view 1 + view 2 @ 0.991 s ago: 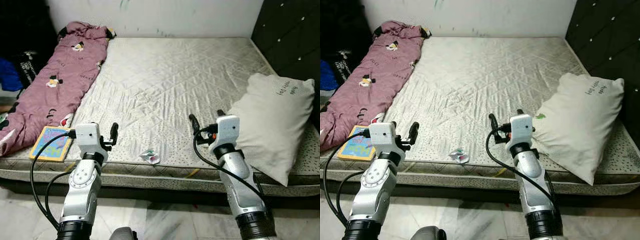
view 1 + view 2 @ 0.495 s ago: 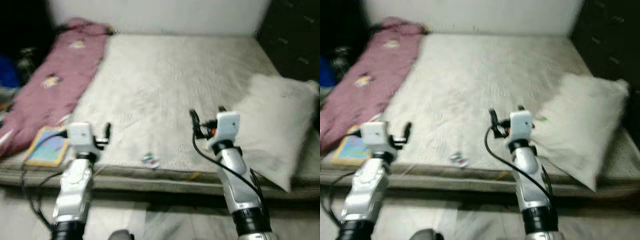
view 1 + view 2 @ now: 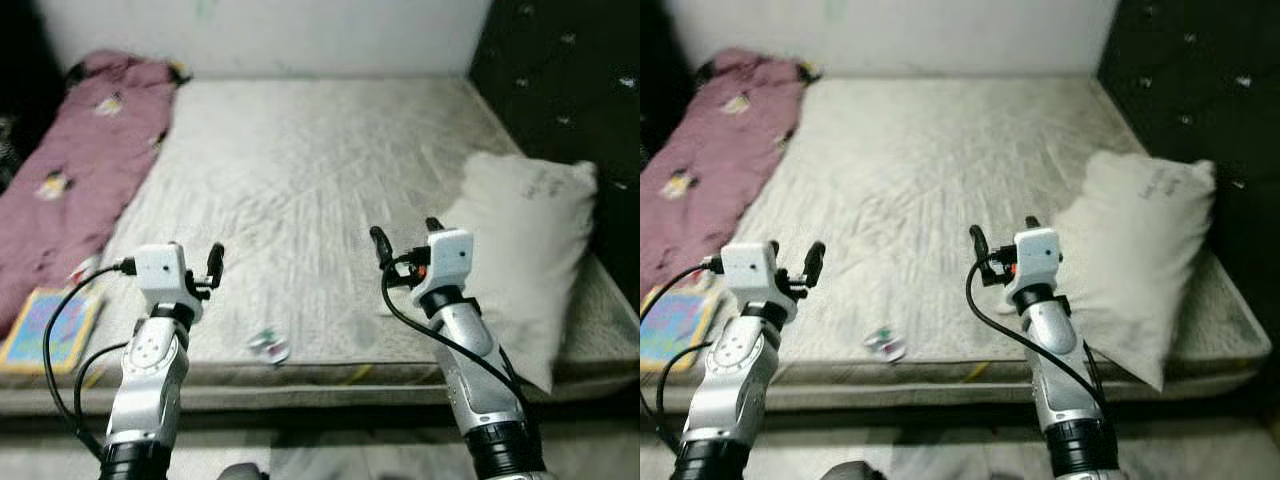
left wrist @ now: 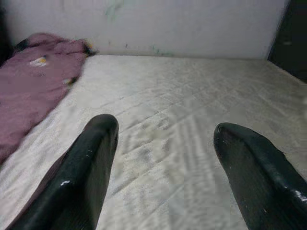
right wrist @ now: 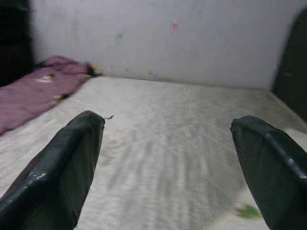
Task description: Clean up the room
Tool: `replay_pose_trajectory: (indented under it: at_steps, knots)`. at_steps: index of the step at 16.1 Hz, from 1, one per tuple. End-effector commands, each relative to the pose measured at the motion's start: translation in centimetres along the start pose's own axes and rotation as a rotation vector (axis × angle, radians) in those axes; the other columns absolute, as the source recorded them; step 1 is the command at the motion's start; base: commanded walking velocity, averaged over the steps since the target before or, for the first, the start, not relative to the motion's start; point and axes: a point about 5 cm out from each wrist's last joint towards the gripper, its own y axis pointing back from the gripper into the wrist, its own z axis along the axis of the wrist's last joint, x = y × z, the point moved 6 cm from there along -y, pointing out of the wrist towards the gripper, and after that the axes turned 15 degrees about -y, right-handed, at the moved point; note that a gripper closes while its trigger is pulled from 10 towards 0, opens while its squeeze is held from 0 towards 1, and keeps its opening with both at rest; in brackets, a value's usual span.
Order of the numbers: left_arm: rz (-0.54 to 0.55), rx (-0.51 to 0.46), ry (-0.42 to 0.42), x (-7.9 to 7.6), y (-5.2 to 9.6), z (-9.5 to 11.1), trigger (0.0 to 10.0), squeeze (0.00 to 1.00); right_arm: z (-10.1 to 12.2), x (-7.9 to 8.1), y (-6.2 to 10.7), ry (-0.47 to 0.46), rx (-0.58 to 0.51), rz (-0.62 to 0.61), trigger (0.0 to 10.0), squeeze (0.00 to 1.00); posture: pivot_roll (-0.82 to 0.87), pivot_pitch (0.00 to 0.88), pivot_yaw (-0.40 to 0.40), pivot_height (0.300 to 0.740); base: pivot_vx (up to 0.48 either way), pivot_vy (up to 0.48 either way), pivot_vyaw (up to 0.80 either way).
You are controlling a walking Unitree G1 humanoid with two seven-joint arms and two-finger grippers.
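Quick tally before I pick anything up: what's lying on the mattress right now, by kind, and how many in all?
Pink blanket: 1
White pillow: 1
Colourful book: 1
Small crumpled wrapper: 1
Total: 4

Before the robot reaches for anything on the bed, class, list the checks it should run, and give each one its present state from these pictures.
1. Left gripper open and empty: ok.
2. Right gripper open and empty: ok.
3. Crumpled wrapper in plain sight near the mattress front edge: ok.
4. Wrapper between a gripper's fingers: not ok; it lies lower, between the two arms.
5. Book free of the pink blanket: cannot tell, they lie close together.
6. Pillow fully on the mattress: not ok; its corner seems to overhang the front edge.
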Motion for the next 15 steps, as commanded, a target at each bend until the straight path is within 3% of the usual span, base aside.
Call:
replay_pose_trajectory:
  at_steps: [1,4,10,15]
  knots:
    - [-0.023,-0.010,0.006,-0.90,-0.07,0.31,10.0,0.00,0.29,-0.87,0.25,0.009,-0.007,-0.021,10.0,0.00,0.01,0.013,0.002,0.740,0.326,0.000,0.00]
    - [-0.024,-0.008,-0.003,-0.91,-0.16,0.31,10.0,0.00,0.28,-0.99,0.15,0.004,-0.004,-0.026,10.0,0.00,0.00,0.017,0.003,0.740,0.323,0.000,0.00]
    - [-0.008,0.021,0.025,-0.68,-0.31,-0.22,10.0,0.00,0.12,-0.96,0.07,0.001,0.007,-0.023,10.0,0.00,0.01,0.018,0.001,0.740,0.000,0.000,0.00]
    - [-0.011,0.025,0.030,-0.78,-0.34,-0.33,10.0,0.00,0.04,-0.90,0.06,-0.005,0.012,-0.015,10.0,0.00,0.01,0.019,0.001,0.740,0.000,0.469,0.00]
